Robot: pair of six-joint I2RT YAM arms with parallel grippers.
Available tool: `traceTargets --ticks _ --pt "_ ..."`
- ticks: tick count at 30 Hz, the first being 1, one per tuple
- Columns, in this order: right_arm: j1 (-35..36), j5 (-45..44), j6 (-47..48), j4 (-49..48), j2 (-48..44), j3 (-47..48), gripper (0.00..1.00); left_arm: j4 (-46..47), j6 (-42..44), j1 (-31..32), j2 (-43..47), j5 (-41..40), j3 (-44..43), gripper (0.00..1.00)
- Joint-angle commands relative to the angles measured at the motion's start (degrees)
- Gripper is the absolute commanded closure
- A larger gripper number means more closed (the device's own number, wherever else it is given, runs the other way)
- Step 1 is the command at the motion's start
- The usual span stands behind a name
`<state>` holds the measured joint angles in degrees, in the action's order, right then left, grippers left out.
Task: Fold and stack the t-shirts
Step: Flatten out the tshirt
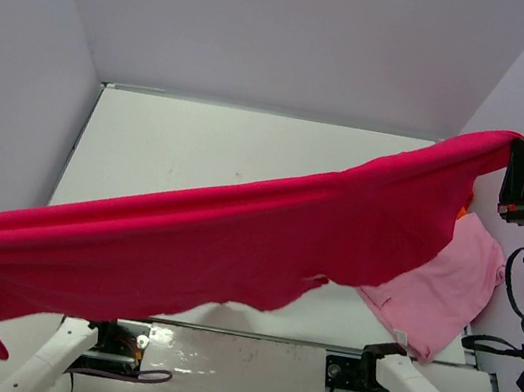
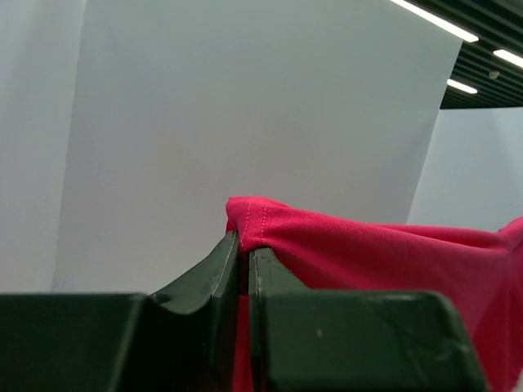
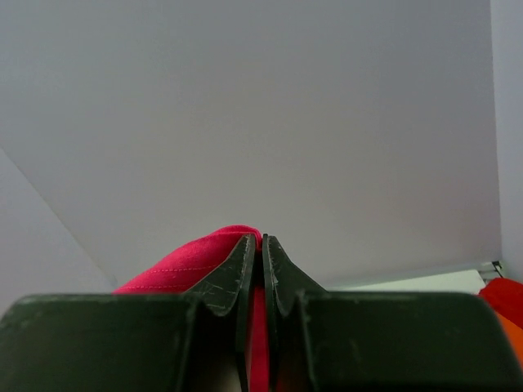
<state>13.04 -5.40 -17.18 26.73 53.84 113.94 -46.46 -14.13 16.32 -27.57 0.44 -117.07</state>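
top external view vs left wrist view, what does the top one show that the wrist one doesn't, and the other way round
Only the top view shows the crimson shirt stretched in the air across the white table, and a pink shirt lying at the table's right side. Only the left wrist view shows the left gripper shut on a stitched edge of the crimson shirt, plus ceiling lights. Both show the crimson shirt.

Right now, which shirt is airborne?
The crimson-magenta t-shirt, stretched between the left gripper and right gripper; the light pink t-shirt lies on the table.
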Motion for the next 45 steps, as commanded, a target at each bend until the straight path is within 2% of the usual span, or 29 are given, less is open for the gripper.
traceTargets --ticks 1,5,10,13,16,18,23,27,28,29,30,31,33,34,36,39,42,45 --pt "-0.8 -1.1 -0.3 -1.5 3.8 2.8 1.00 1.5 0.5 1.0 -4.3 -8.5 1.5 1.00" --pt "-0.8 -2.4 0.4 -1.2 7.5 1.1 1.00 1.3 1.4 4.0 -7.7 -15.1 6.5 1.00" --pt "-0.8 -5.1 2.3 -2.2 16.7 -3.3 1.00 6.9 1.5 11.2 -14.0 -30.5 21.8 1.00" --pt "-0.8 -5.4 3.8 -5.0 22.3 -7.8 1.00 14.8 0.8 12.0 -18.1 -34.4 30.6 1.00" --pt "-1.3 -5.4 3.9 -9.7 29.3 -10.4 1.00 17.0 -1.0 11.5 -24.8 -38.0 32.7 1.00" --pt "-1.9 -4.0 3.9 -13.5 32.8 -11.9 1.00 21.9 -1.9 9.2 -28.3 -37.0 35.6 1.00" --pt "-3.7 0.3 3.6 -20.0 42.0 -11.5 1.00 26.1 -12.7 -6.9 -33.5 -21.9 40.6 1.00" --pt "-4.6 -0.3 4.5 -25.2 50.8 -8.7 1.00 28.1 -13.1 -13.2 -39.2 -18.8 41.3 1.00" --pt "-4.6 -1.0 4.6 -26.4 52.5 -8.3 1.00 28.0 -12.9 -14.2 -40.7 -18.3 40.9 0.91" --pt "-4.7 -1.6 4.8 -27.8 54.4 -8.0 0.99 28.2 -12.6 -15.1 -41.6 -17.7 40.9 0.74" --pt "-4.7 -2.0 5.3 -29.6 56.2 -7.8 0.95 28.8 -12.2 -15.9 -42.0 -16.8 41.1 0.46" --pt "-4.7 -2.2 5.6 -29.6 56.3 -7.6 0.85 29.1 -12.2 -16.0 -42.4 -16.4 41.4 0.20" --pt "-4.7 -2.3 6.2 -30.8 59.1 -6.9 0.63 31.6 -11.4 -16.0 -42.1 -14.5 42.3 0.03" --pt "-4.7 -2.0 6.4 -31.3 59.6 -7.3 0.51 32.5 -10.9 -16.0 -41.8 -13.3 42.8 0.03" --pt "-4.7 -1.4 6.5 -32.3 58.9 -8.4 0.35 32.2 -9.7 -16.0 -41.7 -11.9 42.5 0.03" --pt "-4.6 -1.1 6.2 -33.8 56.8 -10.9 0.21 30.6 -9.0 -16.0 -41.6 -12.3 41.8 0.03" --pt "-4.2 -2.2 5.5 -33.9 52.0 -15.5 0.17 30.9 -8.6 -16.0 -38.9 -11.3 42.5 0.03" --pt "-2.8 2.2 2.5 -33.9 45.3 -23.3 0.22 29.9 -8.3 -15.7 -36.6 -9.3 42.4 0.03"
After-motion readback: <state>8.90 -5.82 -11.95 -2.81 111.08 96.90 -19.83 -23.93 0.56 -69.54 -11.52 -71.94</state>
